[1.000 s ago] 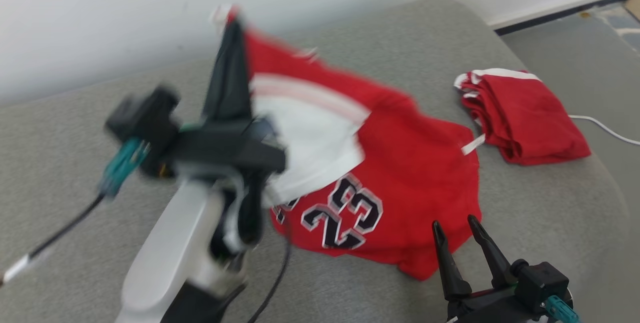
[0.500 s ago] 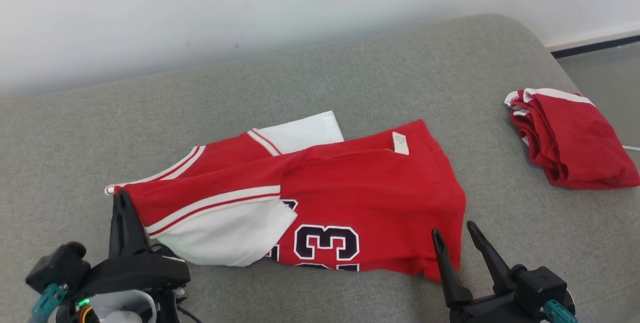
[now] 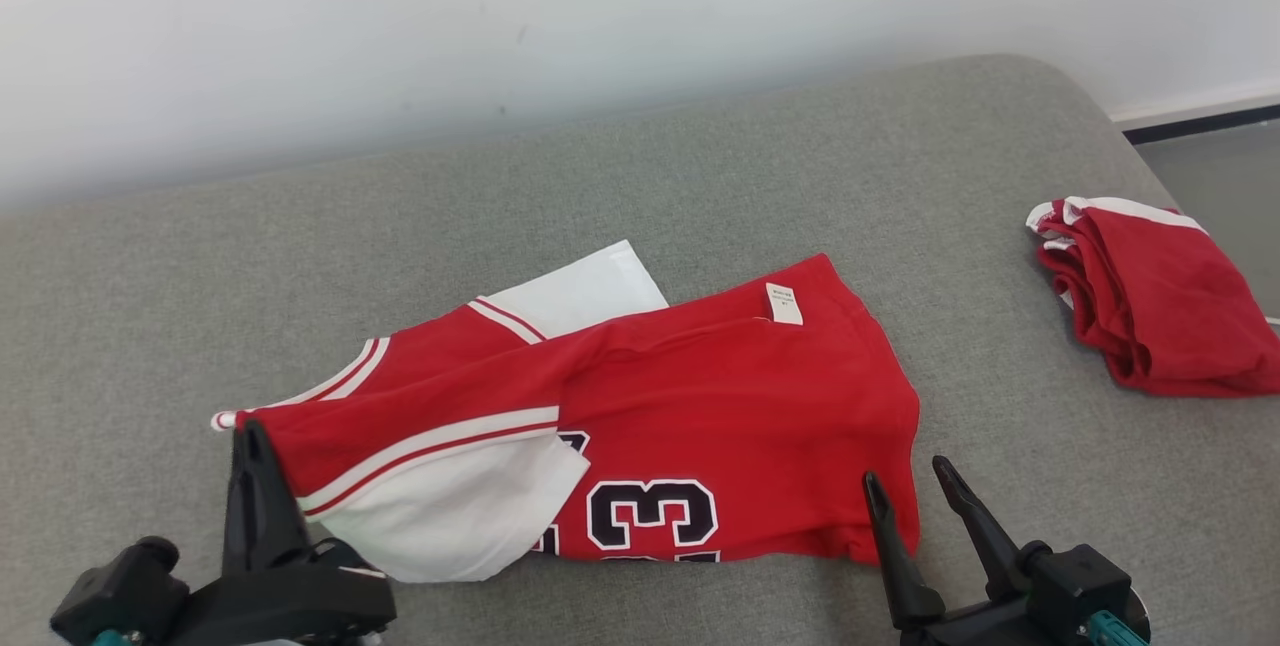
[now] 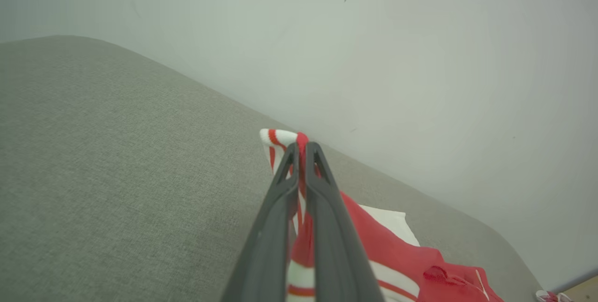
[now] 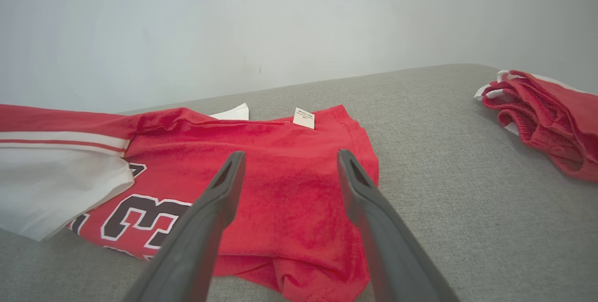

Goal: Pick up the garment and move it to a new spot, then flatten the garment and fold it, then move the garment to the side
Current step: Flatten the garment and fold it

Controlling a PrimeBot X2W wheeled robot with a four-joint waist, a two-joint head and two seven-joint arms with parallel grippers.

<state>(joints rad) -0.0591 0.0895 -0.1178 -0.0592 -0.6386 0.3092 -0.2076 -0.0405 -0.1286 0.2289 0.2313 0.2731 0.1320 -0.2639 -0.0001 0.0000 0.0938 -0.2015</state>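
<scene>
the left gripper [image 3: 247, 436] is seen clamped on the striped edge of the red jersey [image 3: 720, 406], which is spread rightward from it across the grey upholstered surface [image 3: 700, 176], long axis running gripper to gripper. the right gripper [image 3: 905, 471], jaws apart and empty, is held just beside the jersey's near right corner. further right, well apart, a folded red garment [image 3: 1160, 296] is found; no obstruction is judged.

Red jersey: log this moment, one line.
red-and-white numbered jersey: on grey fabric cushion | left gripper: shut on jersey edge | right gripper: open, empty
</scene>
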